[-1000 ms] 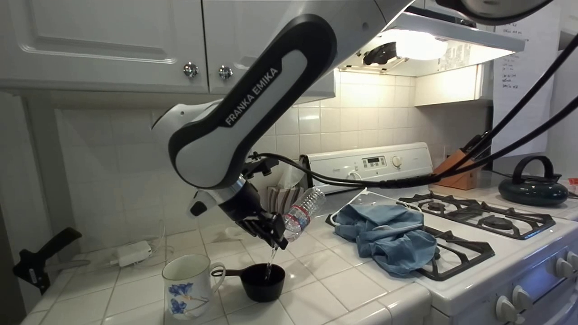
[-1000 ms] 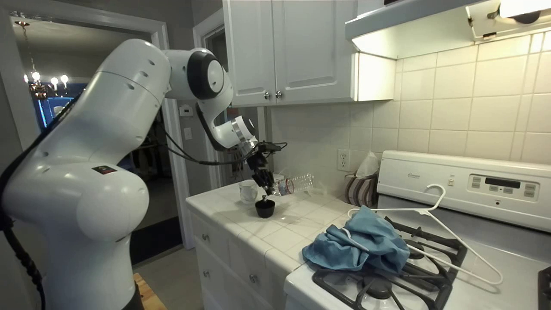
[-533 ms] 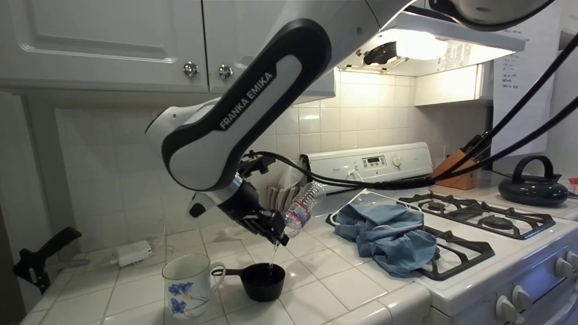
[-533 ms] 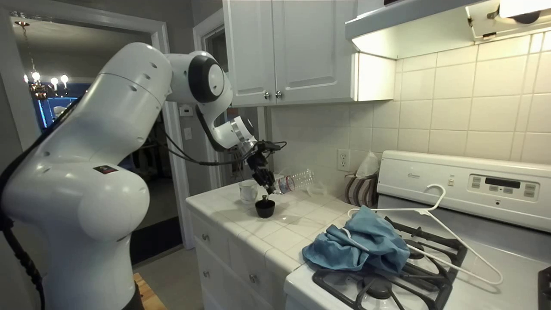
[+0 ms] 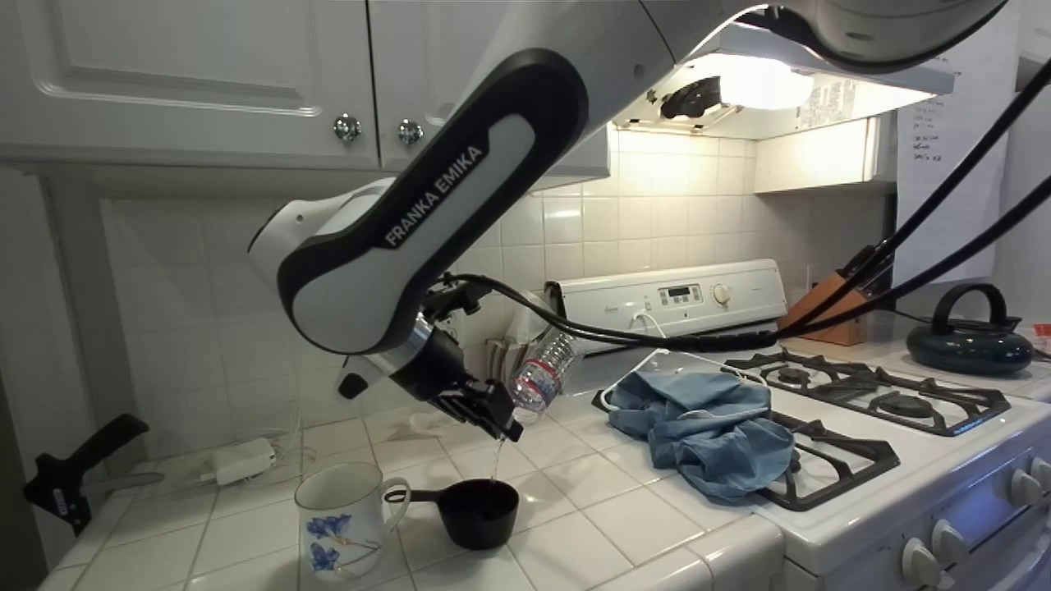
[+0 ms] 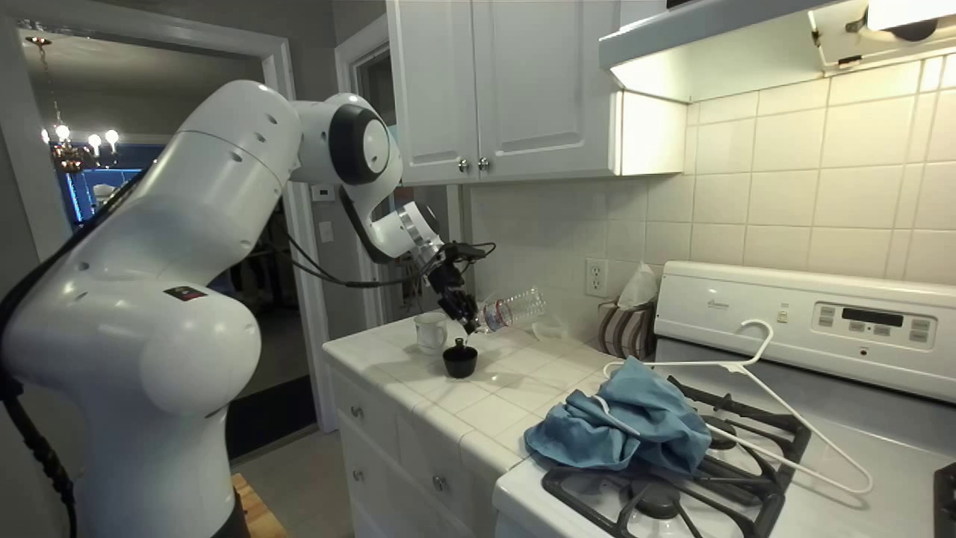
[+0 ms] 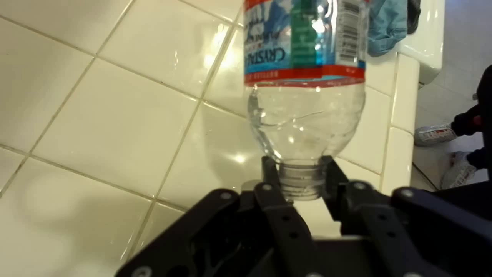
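Observation:
My gripper [image 7: 298, 171] is shut on the neck of a clear plastic bottle [image 7: 305, 111] with a red, blue and green label. In both exterior views the gripper [image 5: 502, 420] holds the bottle [image 5: 540, 382] tilted, mouth low and base raised. A thin stream of water [image 5: 496, 461] falls from the mouth into a black measuring cup [image 5: 480, 519] standing below on the tiled counter. The cup's handle points toward a white mug [image 5: 341, 525] with blue flowers. The cup [image 6: 460, 363] and mug [image 6: 431, 334] also show in an exterior view. The water level in the cup is hidden.
A blue cloth [image 5: 698, 427] and a white hanger [image 6: 806, 441] lie on the stove beside the counter. A striped tissue box [image 6: 626, 329] stands by the wall. A white adapter [image 5: 240, 461] and black clamp [image 5: 78, 472] are at the counter's far left. Upper cabinets [image 5: 205, 82] hang above.
The bottle's base has risen and the bottle tilts more steeply. The gripper has shifted slightly upward. Water keeps falling into the cup, in a thinner stream. Cup and mug have not moved.

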Controlling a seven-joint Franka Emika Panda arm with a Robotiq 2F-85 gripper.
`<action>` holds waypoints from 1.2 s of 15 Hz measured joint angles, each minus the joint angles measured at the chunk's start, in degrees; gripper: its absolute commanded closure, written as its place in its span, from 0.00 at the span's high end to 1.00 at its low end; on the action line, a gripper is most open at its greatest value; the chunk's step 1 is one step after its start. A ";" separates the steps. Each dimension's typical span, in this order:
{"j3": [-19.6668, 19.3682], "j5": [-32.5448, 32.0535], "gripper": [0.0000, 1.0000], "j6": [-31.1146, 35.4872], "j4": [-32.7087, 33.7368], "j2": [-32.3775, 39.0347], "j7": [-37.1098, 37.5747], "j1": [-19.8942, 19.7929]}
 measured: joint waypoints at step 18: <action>0.00 -3.16 0.08 -10.57 8.36 5.28 0.85 3.13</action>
